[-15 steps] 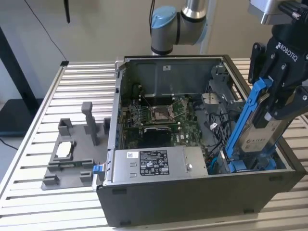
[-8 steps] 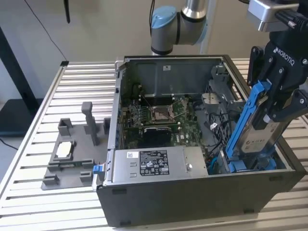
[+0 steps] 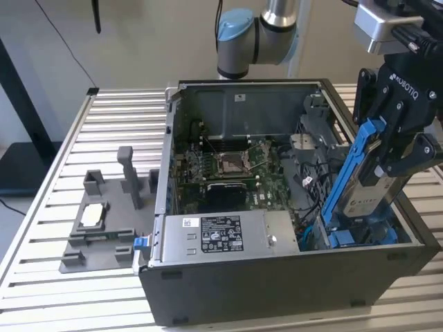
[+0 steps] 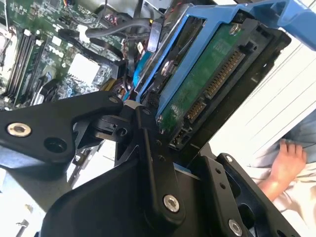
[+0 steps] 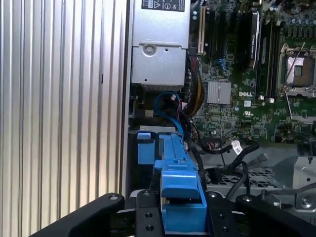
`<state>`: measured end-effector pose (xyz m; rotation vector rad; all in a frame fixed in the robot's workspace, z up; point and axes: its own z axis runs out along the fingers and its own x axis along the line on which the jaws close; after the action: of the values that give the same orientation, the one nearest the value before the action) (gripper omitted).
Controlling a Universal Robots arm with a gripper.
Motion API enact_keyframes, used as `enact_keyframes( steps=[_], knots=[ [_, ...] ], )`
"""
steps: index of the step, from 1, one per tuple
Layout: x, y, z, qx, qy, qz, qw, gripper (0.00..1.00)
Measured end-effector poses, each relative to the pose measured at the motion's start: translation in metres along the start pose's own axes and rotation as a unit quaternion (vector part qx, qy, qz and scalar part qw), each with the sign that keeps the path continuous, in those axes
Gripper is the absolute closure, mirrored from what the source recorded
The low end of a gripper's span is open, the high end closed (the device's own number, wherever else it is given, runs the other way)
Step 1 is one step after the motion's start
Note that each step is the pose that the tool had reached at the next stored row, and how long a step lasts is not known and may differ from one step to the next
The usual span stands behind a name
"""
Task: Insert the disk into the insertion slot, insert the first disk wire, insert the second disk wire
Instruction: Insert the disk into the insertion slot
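My gripper (image 3: 393, 149) is shut on the disk (image 3: 365, 196), a silver drive in a bright blue carrier, and holds it tilted steeply over the open computer case at the exterior view's right. The disk's lower end dips into the case just above the insertion slot (image 3: 360, 236), a grey bay with blue tabs. In the second wrist view the disk's green circuit board (image 4: 207, 84) and its connectors face the camera between the black fingers (image 4: 143, 123). The first wrist view looks along the blue carrier (image 5: 180, 197) toward the slot (image 5: 148, 148). Loose black cables (image 5: 237, 148) lie beside the bay; which are the disk wires I cannot tell.
A silver power-supply box (image 3: 221, 234) sits at the case's front, and the motherboard (image 3: 228, 166) lies behind it. On the slatted table (image 3: 41, 207) stands a grey fixture holding a small chip (image 3: 93, 216). A person's hand (image 4: 286, 158) rests beyond the case.
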<state>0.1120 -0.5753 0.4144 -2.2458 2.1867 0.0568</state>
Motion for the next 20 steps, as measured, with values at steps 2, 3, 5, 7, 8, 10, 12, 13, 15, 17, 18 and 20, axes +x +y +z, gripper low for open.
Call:
enact_keyframes(
  steps=[2,3,5,7,8,10,12,13,15,17,18,20],
  knots=[
    [0.0004,-0.0004,0.0012,-0.0003,-0.0001,0.000,1.00000,0.67],
    [0.0008,-0.0006,0.0019,-0.0006,-0.0002,0.000,1.00000,0.67],
    [0.0016,-0.0007,0.0037,-0.0012,-0.0005,0.000,1.00000,0.67],
    [0.0021,-0.0010,0.0059,-0.0027,-0.0011,0.000,1.00000,0.67],
    [0.0023,-0.0010,0.0071,-0.0028,-0.0017,0.000,0.99999,0.67],
    [0.0025,-0.0013,0.0095,-0.0029,-0.0029,0.000,0.99999,0.67],
    [0.0026,-0.0017,0.0121,-0.0029,-0.0039,0.000,0.99999,0.67],
    [0.0027,-0.0018,0.0135,-0.0029,-0.0043,0.000,0.99999,0.67],
    [0.0029,-0.0019,0.0170,-0.0029,-0.0049,-0.001,0.99998,0.67],
    [0.0031,-0.0021,0.0204,-0.0030,-0.0050,-0.001,0.99998,0.67],
    [0.0032,-0.0022,0.0223,-0.0030,-0.0052,-0.001,0.99998,0.67],
    [0.0033,-0.0023,0.0257,-0.0030,-0.0053,-0.001,0.99998,0.67]
  ],
)
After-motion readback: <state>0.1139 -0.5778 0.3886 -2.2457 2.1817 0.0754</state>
